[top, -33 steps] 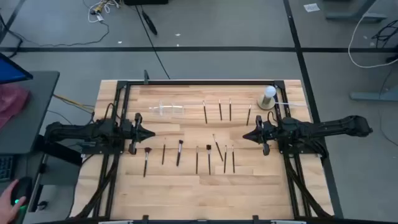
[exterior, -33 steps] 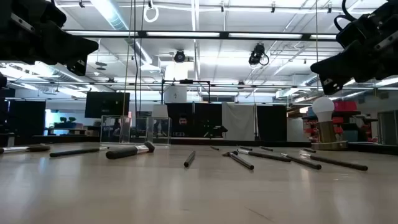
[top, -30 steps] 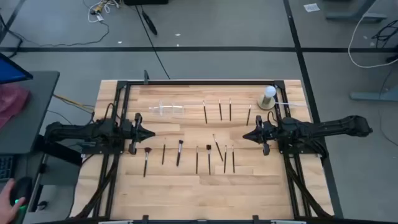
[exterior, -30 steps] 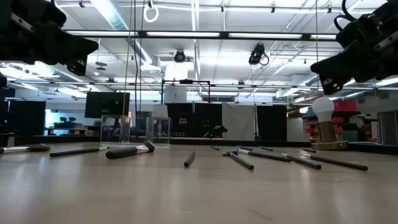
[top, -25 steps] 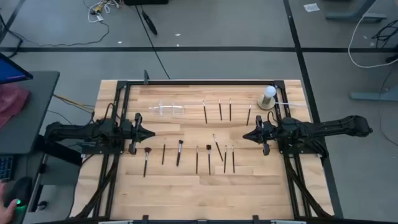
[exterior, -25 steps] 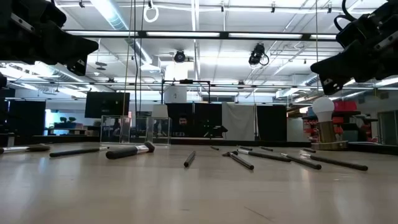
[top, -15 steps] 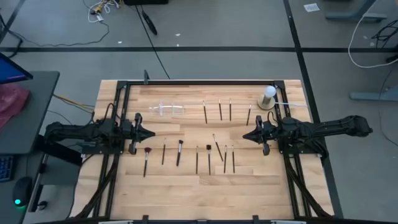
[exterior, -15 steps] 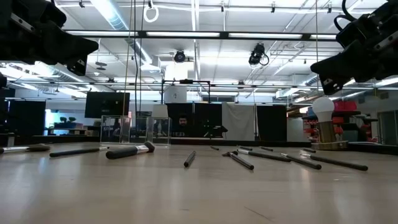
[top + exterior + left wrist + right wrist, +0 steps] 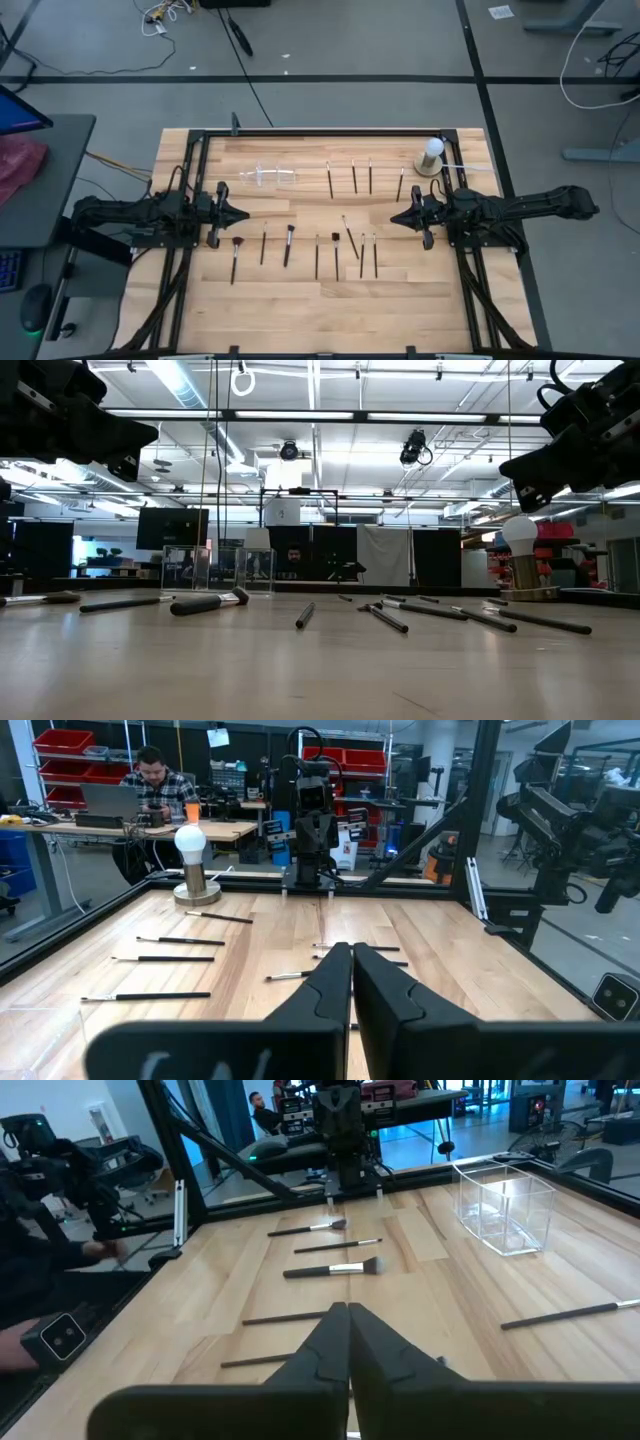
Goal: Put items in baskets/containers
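Several thin dark-handled makeup brushes lie flat on the wooden table: a far row (image 9: 353, 176) and a near row (image 9: 317, 254), with a reddish-tufted one (image 9: 235, 256) at its left. The clear plastic holder (image 9: 268, 176) (image 9: 502, 1210) stands at the far left of the table. My left gripper (image 9: 243, 216) hangs shut above the table's left side, pointing level toward the middle. My right gripper (image 9: 394, 219) hangs shut above the right side, facing it. Neither holds anything.
A white bulb-shaped thing on a round base (image 9: 431, 157) stands at the table's far right corner. A black frame (image 9: 320, 130) runs round the table's edges. In the wrist views, people show at desks beyond the table.
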